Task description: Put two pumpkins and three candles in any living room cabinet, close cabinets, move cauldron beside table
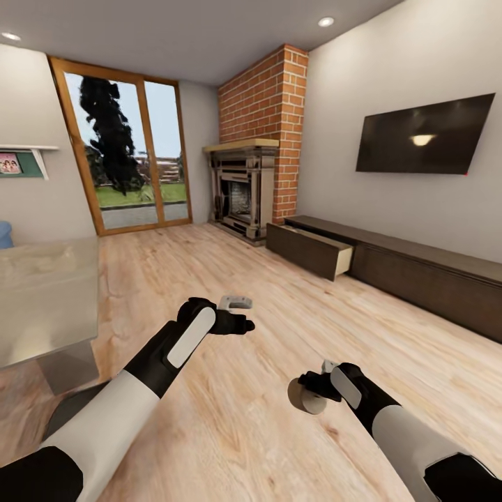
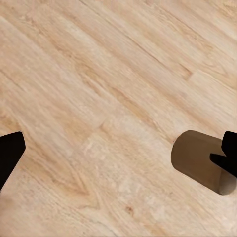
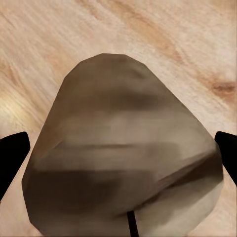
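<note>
Pinching candle (image 3: pixel 123 153): right end effector (image 1: pixel 315 392) | left end effector (image 1: pixel 237 315) spread | head: cabinet (image 1: pixel 390 261) drawer open

A home living room: brick fireplace (image 1: pixel 254 188), wall-mounted television (image 1: pixel 422 136), long low cabinet (image 1: pixel 390 261), wooden floor (image 1: pixel 230 411).

wood floor (image 1: pixel 230 425), cabinet (image 1: pixel 418 272) on it
</note>
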